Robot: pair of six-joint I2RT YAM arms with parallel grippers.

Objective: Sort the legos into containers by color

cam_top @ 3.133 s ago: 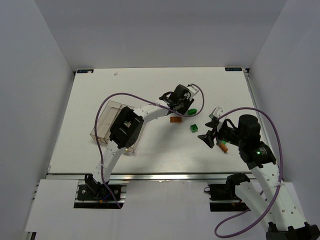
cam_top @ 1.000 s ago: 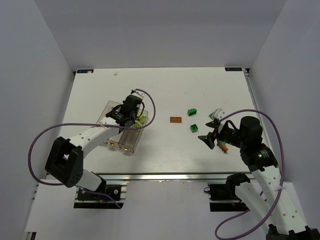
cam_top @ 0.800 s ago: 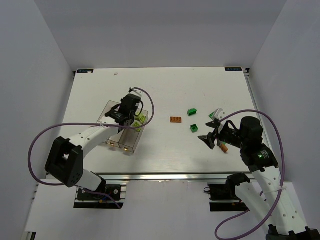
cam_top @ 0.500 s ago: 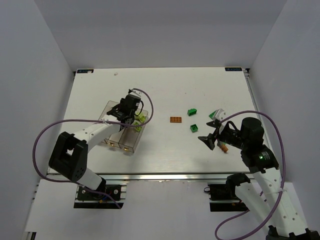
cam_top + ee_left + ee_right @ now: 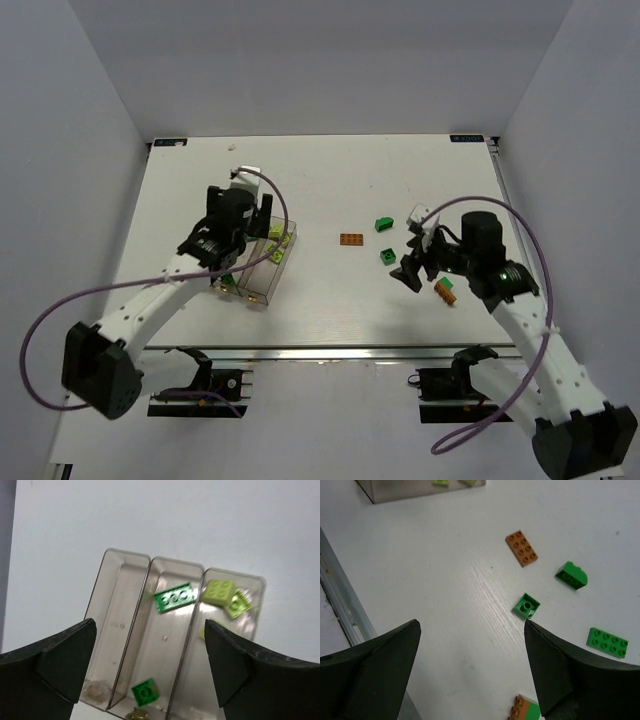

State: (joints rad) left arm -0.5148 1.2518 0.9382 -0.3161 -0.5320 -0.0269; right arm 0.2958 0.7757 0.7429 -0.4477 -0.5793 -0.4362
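Observation:
The containers (image 5: 175, 630) are three clear bins joined side by side, also in the top view (image 5: 262, 275). The middle bin holds two dark green legos (image 5: 174, 598) (image 5: 145, 691). The right bin holds lime legos (image 5: 218, 590). My left gripper (image 5: 150, 650) (image 5: 237, 250) hangs open above the bins, holding nothing. On the table lie an orange-brown brick (image 5: 522, 548) (image 5: 350, 240), a rounded green piece (image 5: 571, 575) (image 5: 384, 224), a small green square (image 5: 527, 605) (image 5: 388, 256), a green plate (image 5: 607, 642) and an orange-and-green piece (image 5: 524, 709) (image 5: 445, 290). My right gripper (image 5: 470, 645) (image 5: 410, 258) is open above them, empty.
A metal rail (image 5: 320, 350) runs along the table's near edge, seen close in the right wrist view (image 5: 342, 610). Grey walls (image 5: 80, 150) enclose the table on three sides. A purple cable (image 5: 60, 310) loops off each arm.
My left gripper has gone from half open to wide open over the bins and drawn back to the left. My right gripper opened wider but barely moved.

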